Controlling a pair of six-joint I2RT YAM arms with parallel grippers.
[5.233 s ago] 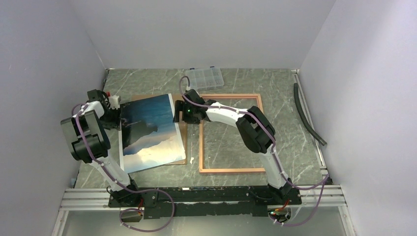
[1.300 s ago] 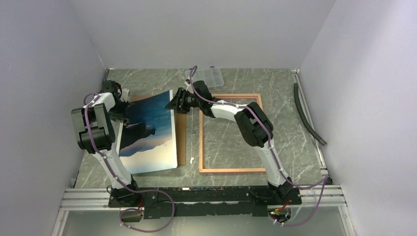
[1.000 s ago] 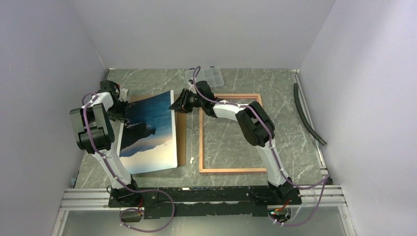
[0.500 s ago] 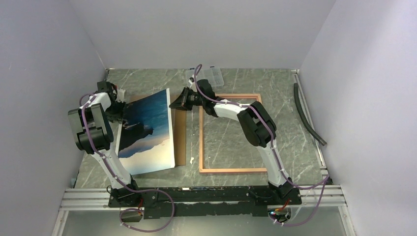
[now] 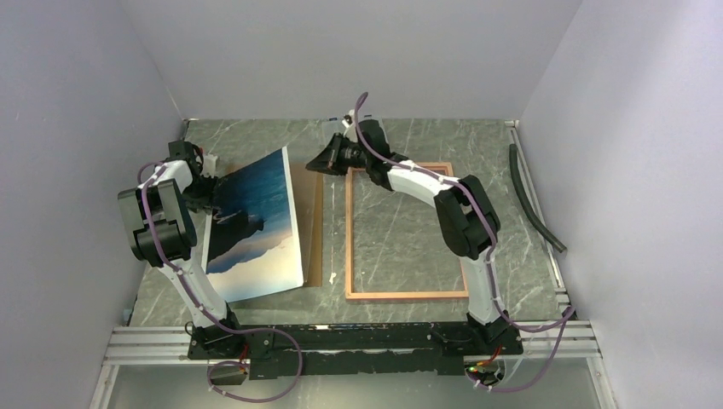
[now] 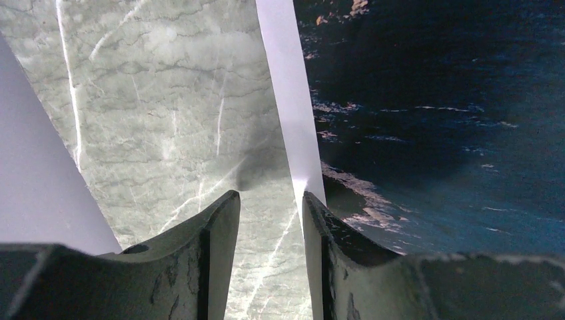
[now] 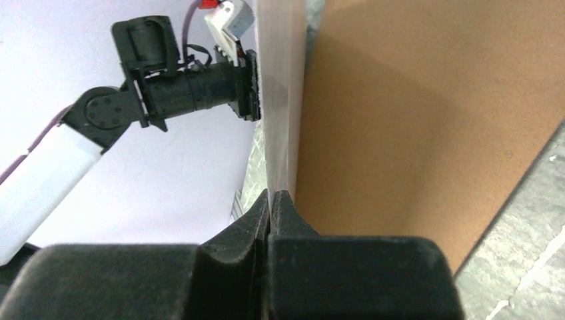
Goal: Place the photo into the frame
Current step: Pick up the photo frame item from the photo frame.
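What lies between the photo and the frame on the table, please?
In the top view, the brown board shows beside the photo, then a narrow bare strip of table before the frame.

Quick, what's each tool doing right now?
Left tool: open, jaws apart, the photo edge beside them, not clamped.
Right tool: closed, just beside the photo's edge.

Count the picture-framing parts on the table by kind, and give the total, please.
photo: 1
frame: 1
brown backing board: 1
Total: 3
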